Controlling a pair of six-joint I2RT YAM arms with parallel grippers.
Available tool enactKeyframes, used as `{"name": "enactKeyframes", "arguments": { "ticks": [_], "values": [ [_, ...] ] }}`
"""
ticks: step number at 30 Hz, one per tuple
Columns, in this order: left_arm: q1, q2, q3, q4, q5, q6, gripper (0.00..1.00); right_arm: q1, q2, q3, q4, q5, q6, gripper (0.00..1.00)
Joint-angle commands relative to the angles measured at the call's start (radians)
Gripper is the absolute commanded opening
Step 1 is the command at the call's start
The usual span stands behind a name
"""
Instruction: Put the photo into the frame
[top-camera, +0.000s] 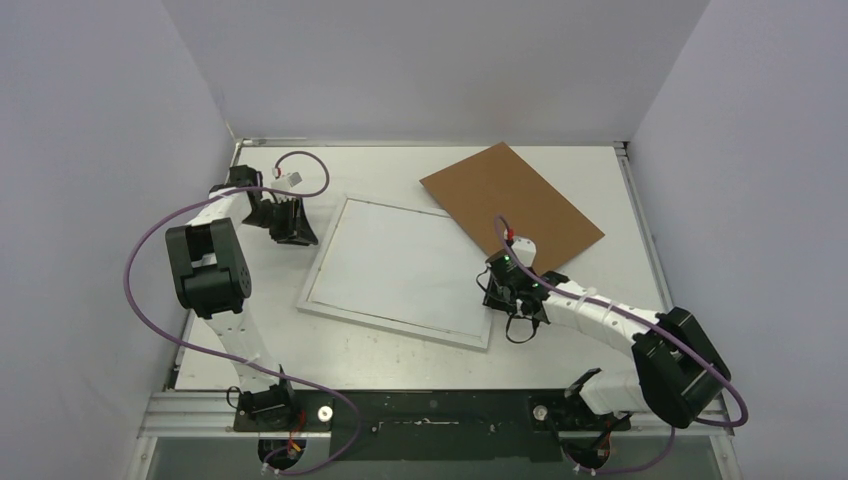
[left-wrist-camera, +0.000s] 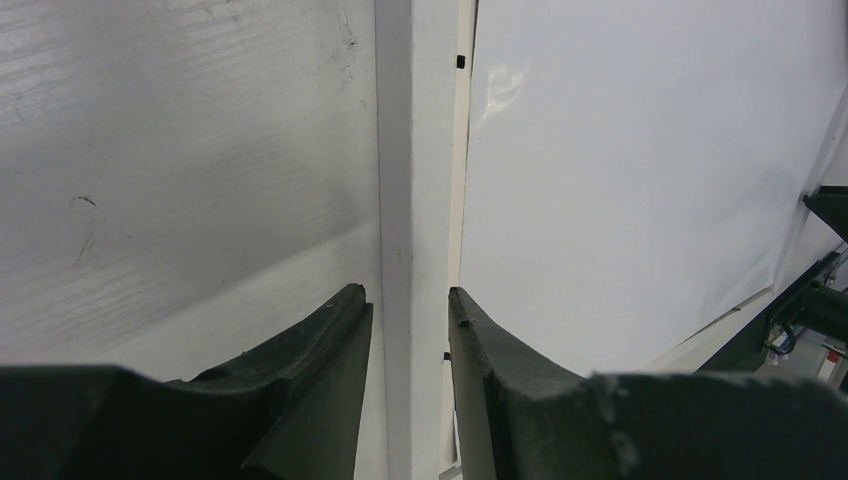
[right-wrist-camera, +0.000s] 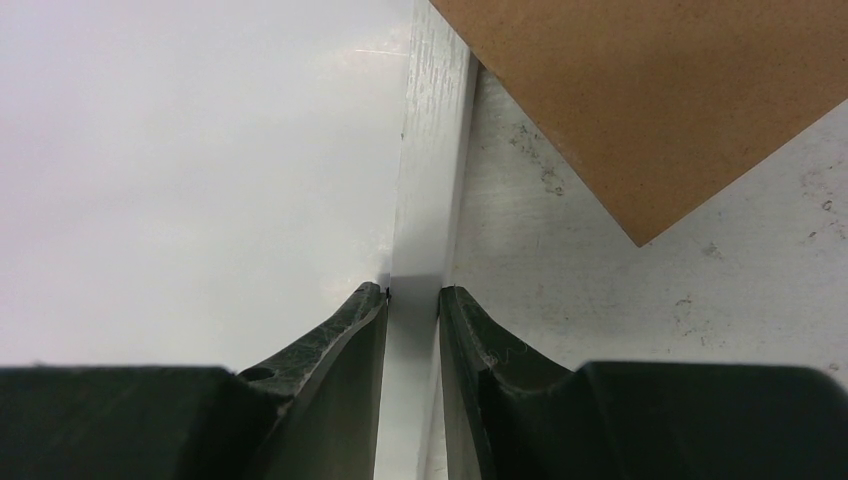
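Left fingers part open just off one side rail, right fingers clamped on the opposite side rail of the frame, which lies flat on the bench.

On my feeds the left fingers (left-wrist-camera: 320, 360) hover part open by the left rail of the frame (left-wrist-camera: 410, 180), and the right fingers (right-wrist-camera: 330, 340) pinch the right rail, one pad on each side. A glossy white sheet (top-camera: 400, 265) fills the frame's opening; I cannot tell whether it is the photo lying face down. A brown backing board (top-camera: 510, 200) lies at the far right, one edge resting over the frame's far right corner. The frame sits mid-bench (top-camera: 380, 370), slightly skewed.
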Motion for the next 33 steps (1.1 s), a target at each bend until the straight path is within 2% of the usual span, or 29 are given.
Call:
{"name": "enactKeyframes", "arguments": {
  "ticks": [1,3,11,16,19,33],
  "values": [
    [-0.003,-0.039,0.003,-0.003,0.009,0.014,0.32,0.007,-0.047,0.014,0.020,0.002,0.002,0.05],
    [-0.003,-0.038,0.004,-0.004,0.009,0.015,0.32,0.009,-0.045,0.041,-0.014,0.024,-0.012,0.06],
    [-0.003,-0.037,0.016,-0.010,0.009,0.010,0.33,0.021,-0.067,0.105,-0.100,0.094,-0.032,0.45],
    [-0.003,-0.036,0.022,-0.018,0.011,0.011,0.33,0.022,-0.087,0.106,-0.102,0.102,-0.036,0.54],
    [-0.003,-0.040,0.025,-0.019,0.013,0.010,0.33,0.007,-0.080,0.114,-0.078,0.099,-0.057,0.63],
    [-0.007,-0.031,0.048,-0.023,0.036,-0.001,0.36,-0.125,0.079,0.224,0.011,0.045,-0.173,0.67]
  ]
}}
